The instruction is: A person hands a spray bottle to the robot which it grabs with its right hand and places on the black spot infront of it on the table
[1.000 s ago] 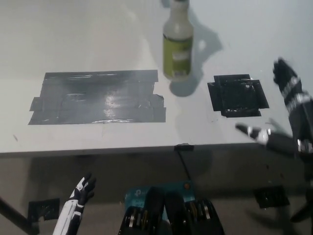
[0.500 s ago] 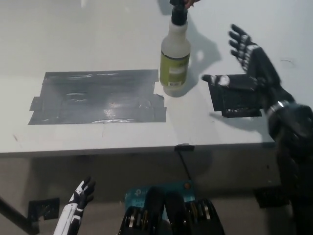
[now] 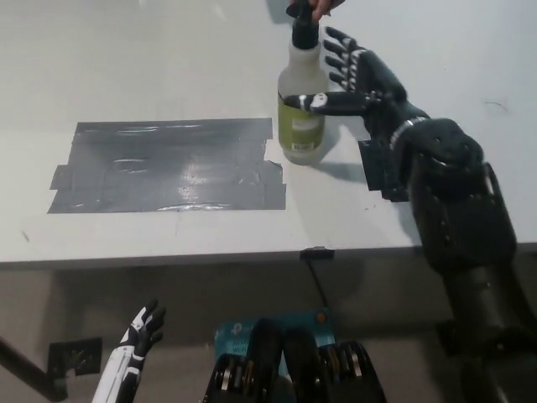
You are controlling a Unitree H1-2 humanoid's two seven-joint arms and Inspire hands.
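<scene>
The left hand (image 3: 138, 332) hangs low below the table edge (image 3: 168, 252), fingers apart, empty. The right arm hides most of the black spot (image 3: 375, 168). The right hand (image 3: 359, 80) is spread open against one bottle (image 3: 302, 101), not closed; a person's fingertips (image 3: 323, 7), cut off, grip its top.

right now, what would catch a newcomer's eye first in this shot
The black right hand, open, reaching around the spray bottle at the table's far middle, a person's fingers on its top. Next, the big grey tape patch to the left. The white left hand rests low, below the table edge.
</scene>
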